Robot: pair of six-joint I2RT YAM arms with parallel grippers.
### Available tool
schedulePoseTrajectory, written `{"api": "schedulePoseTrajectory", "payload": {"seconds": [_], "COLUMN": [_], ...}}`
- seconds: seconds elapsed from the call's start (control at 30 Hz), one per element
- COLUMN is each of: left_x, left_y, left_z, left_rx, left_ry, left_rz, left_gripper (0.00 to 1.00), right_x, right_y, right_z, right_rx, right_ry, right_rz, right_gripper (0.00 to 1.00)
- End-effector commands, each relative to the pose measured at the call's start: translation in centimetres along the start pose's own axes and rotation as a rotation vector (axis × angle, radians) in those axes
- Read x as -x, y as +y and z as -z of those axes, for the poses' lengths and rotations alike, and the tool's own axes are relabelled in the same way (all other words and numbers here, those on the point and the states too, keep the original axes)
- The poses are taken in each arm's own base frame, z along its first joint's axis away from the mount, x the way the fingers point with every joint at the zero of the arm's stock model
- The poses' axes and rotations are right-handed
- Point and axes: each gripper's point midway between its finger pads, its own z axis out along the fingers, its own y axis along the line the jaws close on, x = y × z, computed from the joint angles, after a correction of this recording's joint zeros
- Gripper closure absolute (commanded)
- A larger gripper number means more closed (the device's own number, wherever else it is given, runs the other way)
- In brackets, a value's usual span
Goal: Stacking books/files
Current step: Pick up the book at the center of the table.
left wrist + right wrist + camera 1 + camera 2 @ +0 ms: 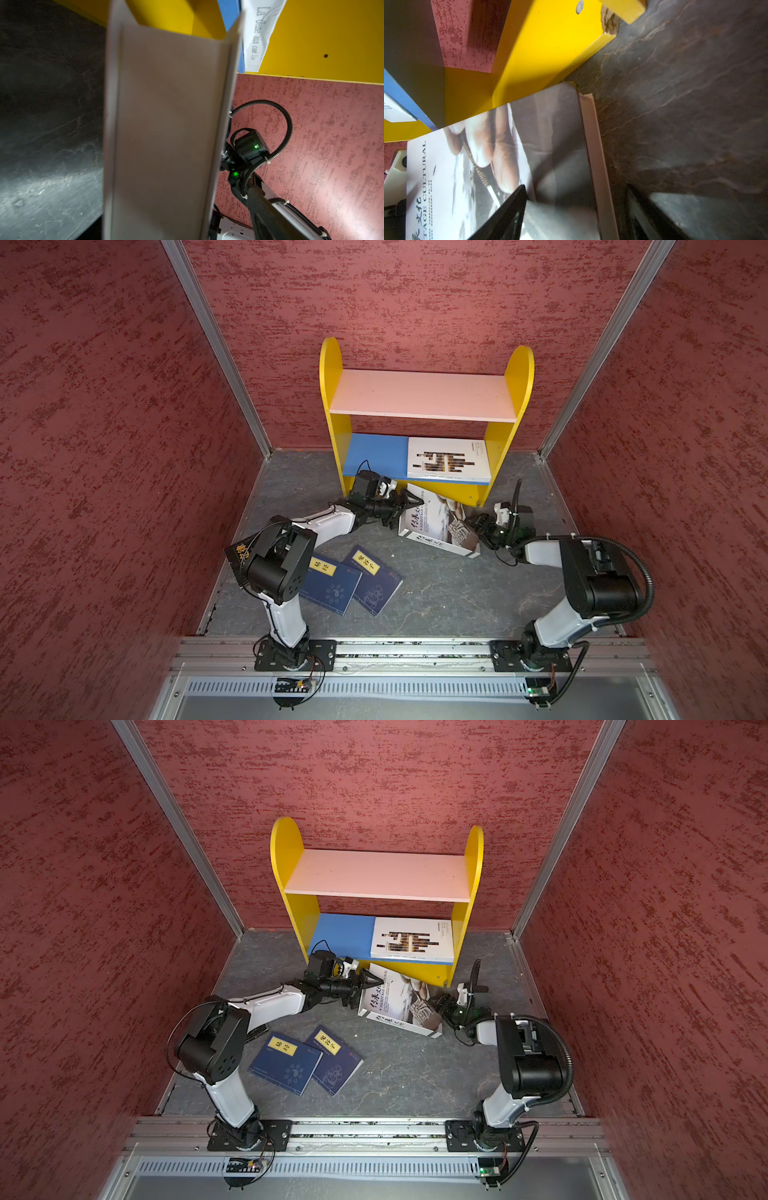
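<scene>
The bookshelf [517,377] stands at the back wall, the La dame aux camélias book [449,458] flat on the right half of its lower shelf [374,454]. Just before it the Heritage Cultural book [436,518] sits tilted on the surface [457,597]. Nearer the front, left of centre, one thin book [328,585] lies touching a second thin book [376,585] on its right, with a further book [237,556] partly under the left arm [278,564].

We see a rough, matt, plaster-like texture on the red walls [415,302], and a dark stone-look tabletop [457,593] with a dull sheen. The shelf unit [330,377] is smooth painted board. The grey-covered book [436,522] has a glossy printed paper cover; the navy books [328,585] look matt. The rails [415,649] are brushed metal, and the arm shells [286,614] are glossy white plastic.
</scene>
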Motion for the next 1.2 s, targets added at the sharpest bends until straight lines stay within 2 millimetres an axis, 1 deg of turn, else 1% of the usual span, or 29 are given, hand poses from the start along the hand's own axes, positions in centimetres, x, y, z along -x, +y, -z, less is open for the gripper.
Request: {"api": "schedulePoseTrajectory", "payload": {"seconds": [0.0,0.1,0.23,0.27,0.37,0.4,0.43,0.53,0.6,0.67,0.77,0.8,0.83,0.87,1.0,1.1,1.17], "left_x": [-0.9,-1.6,-1.8,-1.8,-2.2,-2.3,-2.5,-2.8,-2.9,-3.2,-4.1,-4.4,-4.7,-5.1,-6.1,-5.8,-4.8], "left_y": [-0.7,-0.2,-0.4,-0.4,-0.1,-0.1,-0.1,-0.3,-0.5,-1.0,-2.0,-2.4,-2.7,-3.1,-4.9,-6.7,-7.8], "left_z": [0.4,0.0,0.0,0.0,-0.2,-0.2,-0.2,0.0,0.4,0.7,1.6,2.1,2.6,3.2,5.9,8.2,9.7], "left_rx": [0.075,0.137,0.142,0.144,0.169,0.171,0.172,0.181,0.182,0.173,0.139,0.125,0.115,0.100,0.026,-0.047,-0.085], "left_ry": [0.013,0.025,0.035,0.043,0.064,0.068,0.070,0.070,0.065,0.069,0.078,0.080,0.082,0.083,0.073,0.039,-0.004], "left_rz": [-0.063,-0.084,-0.108,-0.108,-0.106,-0.109,-0.112,-0.123,-0.129,-0.134,-0.142,-0.146,-0.145,-0.146,-0.158,-0.168,-0.170], "left_gripper": [0.23,0.29,0.33,0.38,0.59,0.63,0.65,0.65,0.66,0.68,0.73,0.75,0.77,0.79,0.82,0.84,0.84], "right_x": [-2.7,-2.8,-2.7,-2.7,-2.6,-2.5,-2.5,-2.3,-2.1,-1.9,-1.6,-1.4,-1.3,-1.0,-0.2,0.5,1.4], "right_y": [-2.0,-1.4,-0.6,-0.4,0.1,0.3,0.5,1.2,1.6,2.2,3.4,4.1,4.4,4.6,5.6,6.9,7.9], "right_z": [-0.2,-0.1,0.2,0.3,0.7,0.8,0.9,1.3,1.7,2.1,3.0,3.6,4.0,4.4,6.7,8.5,9.8], "right_rx": [-0.047,-0.020,0.023,0.034,0.053,0.059,0.065,0.082,0.086,0.098,0.119,0.134,0.132,0.119,0.087,0.086,0.091], "right_ry": [0.078,0.077,0.065,0.063,0.046,0.041,0.038,0.030,0.020,0.011,-0.007,-0.020,-0.031,-0.048,-0.120,-0.177,-0.226], "right_rz": [-0.049,-0.056,-0.074,-0.080,-0.086,-0.087,-0.087,-0.083,-0.079,-0.072,-0.060,-0.047,-0.041,-0.038,-0.008,0.020,0.044], "right_gripper": [0.26,0.26,0.25,0.25,0.24,0.24,0.24,0.22,0.20,0.17,0.13,0.11,0.09,0.02,0.01,0.01,0.01]}}
